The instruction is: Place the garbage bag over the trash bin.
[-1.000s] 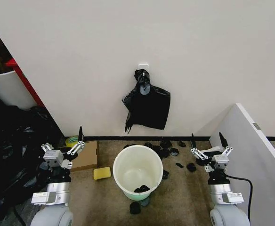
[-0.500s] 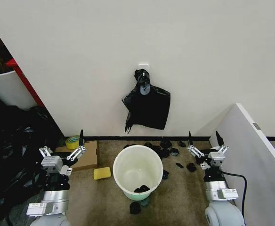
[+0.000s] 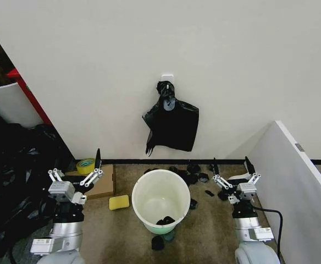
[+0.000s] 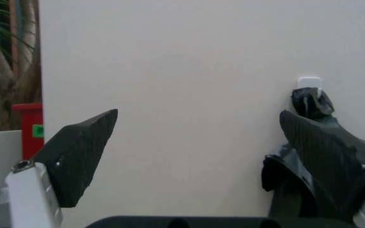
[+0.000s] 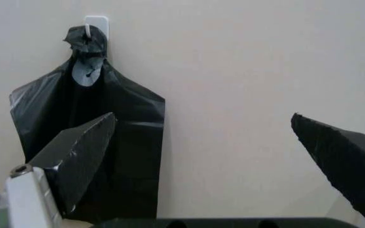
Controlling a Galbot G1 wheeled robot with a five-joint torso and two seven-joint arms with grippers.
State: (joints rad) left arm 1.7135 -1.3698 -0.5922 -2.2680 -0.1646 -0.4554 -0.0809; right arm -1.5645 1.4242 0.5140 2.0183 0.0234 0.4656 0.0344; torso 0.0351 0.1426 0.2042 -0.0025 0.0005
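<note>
Both tools open, empty: left tool (image 3: 88, 174), right tool (image 3: 233, 174) flank trash bin (image 3: 161, 199); garbage bag (image 3: 172, 124) on wall hook (image 3: 167, 77) may tear if yanked

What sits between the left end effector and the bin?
In the head view, a yellow sponge lies on the floor between the left end effector and the bin.

The trash bin (image 3: 161, 200) stands on the floor (image 3: 215, 231) near the wall (image 3: 149, 44), between the two arms. The left pincer (image 3: 78, 175) is up to its left, the right pincer (image 3: 233, 171) to its right. Behind the bin, the garbage bag (image 3: 171, 122) hangs from a hook (image 3: 167, 77) on the wall. A sponge (image 3: 119, 202) lies just left of the bin, before a cardboard box (image 3: 100, 182) with a tape roll (image 3: 84, 164) behind it. A panel (image 3: 292, 176) stands at right.
</note>
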